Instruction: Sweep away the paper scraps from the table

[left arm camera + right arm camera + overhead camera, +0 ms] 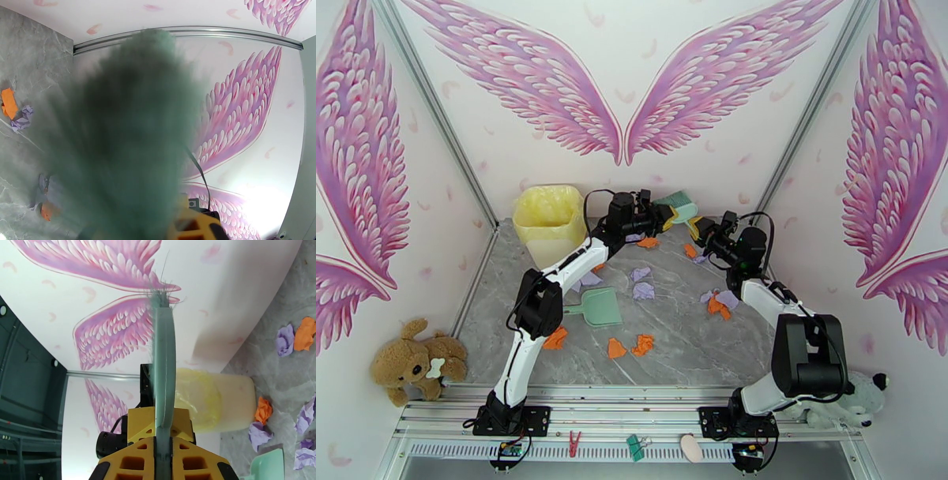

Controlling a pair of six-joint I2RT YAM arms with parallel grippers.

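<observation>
The grey marble worktop (687, 355) carries the whole job, and I judge that no sweeping is done yet. The paper scraps (641, 344), orange and lavender, lie spread over its middle and far part, some near the right arm and some close beside the left arm.

At the far left corner stands a bin (549, 217) lined with a yellow bag. The mint-green dustpan (600, 306) lies flat on the worktop just beside the left arm, and no gripper is on it.

Over the far edge both arms meet at the brush (678, 205), which is up in the air. The right gripper (164, 425) is clenched on the brush handle, seen edge-on between its yellow fingers. The left gripper (657, 215) is just beside the bristles; whether its jaws are closed or apart I cannot tell.

The step in hand seems to be readying the tools. Next, the brush must come down with its bristles on the worktop, and the left arm should move clear and take the dustpan. The left forearm lies across several scraps, so it may block the stroke.
</observation>
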